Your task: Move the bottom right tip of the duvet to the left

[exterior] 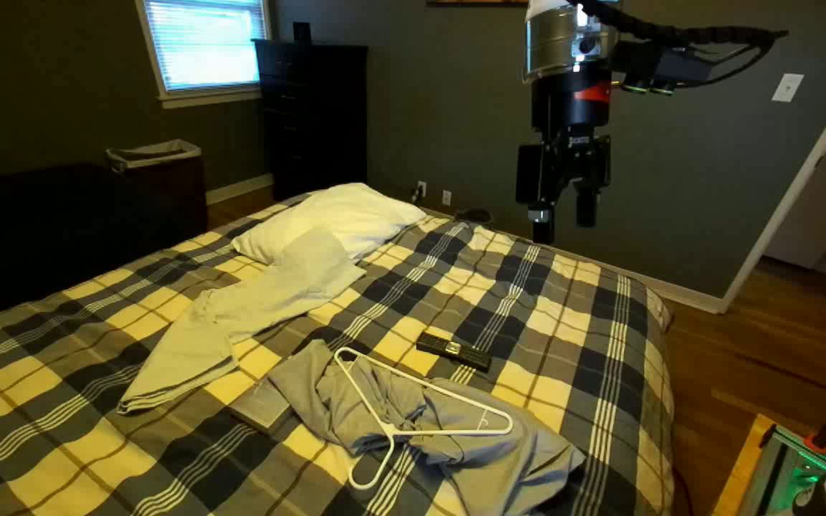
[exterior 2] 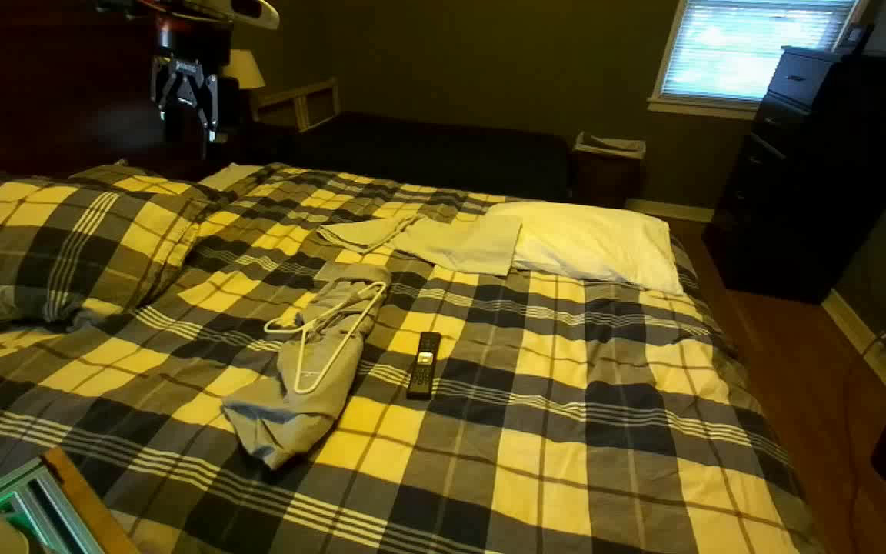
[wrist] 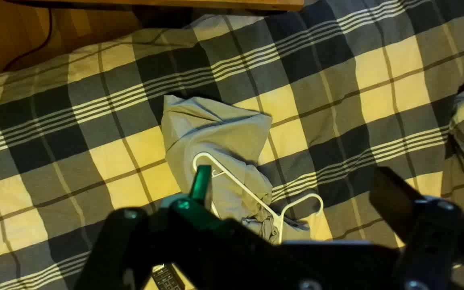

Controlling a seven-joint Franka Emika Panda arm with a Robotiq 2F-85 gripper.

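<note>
On the yellow-black-white plaid fabric duvet (exterior 2: 535, 369) in an exterior view, you have a white triangular plastic hanger (exterior 2: 305, 328) on a crumpled grey cloth garment (exterior 2: 297, 415) — right of both, a long black plastic remote (exterior 2: 424, 373)

Broad, lightly wrinkled plaid duvet (exterior: 384, 304)
</note>
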